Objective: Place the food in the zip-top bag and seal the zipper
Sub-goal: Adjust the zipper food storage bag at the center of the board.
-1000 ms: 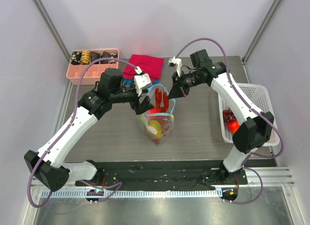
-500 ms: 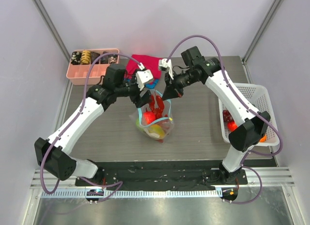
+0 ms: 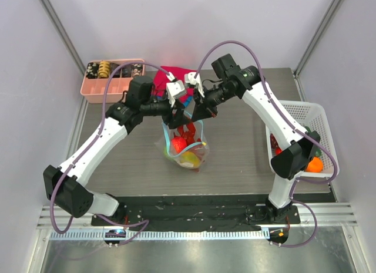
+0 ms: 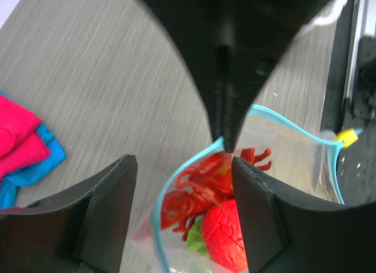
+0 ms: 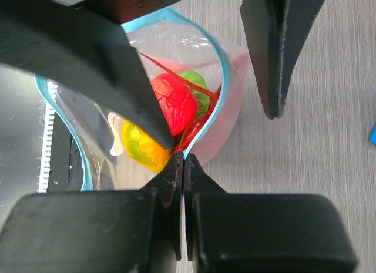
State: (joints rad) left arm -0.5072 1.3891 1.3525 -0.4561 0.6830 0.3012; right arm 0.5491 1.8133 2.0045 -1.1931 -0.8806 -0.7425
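The clear zip-top bag [image 3: 187, 148] hangs upright at mid-table with its mouth gaping. Inside lie the food: a red lobster [image 4: 200, 185], a red fruit [image 4: 226, 232], a green one [image 4: 197, 245] and a yellow one [image 5: 141, 145]. My right gripper [image 5: 183, 158] is shut on the teal zipper [image 4: 158, 213] at the far rim and holds the bag up. My left gripper [image 4: 180, 161] is open and straddles the back-left rim, one finger [image 4: 258, 214] over the bag's mouth, the other outside. In the top view the two grippers [image 3: 176, 113] [image 3: 198, 112] meet just above the bag.
A white mesh basket [image 3: 320, 117] at the right edge holds an orange fruit [image 3: 315, 164] and red pieces [image 3: 275, 142]. Folded red and blue cloths [image 3: 170, 79] lie just behind the bag. A pink tray [image 3: 94, 92] of patterned pieces sits back left.
Both grippers and the bag have shifted only a little. The bag hangs more upright and narrower. My left jaws have narrowed a little around the rim.
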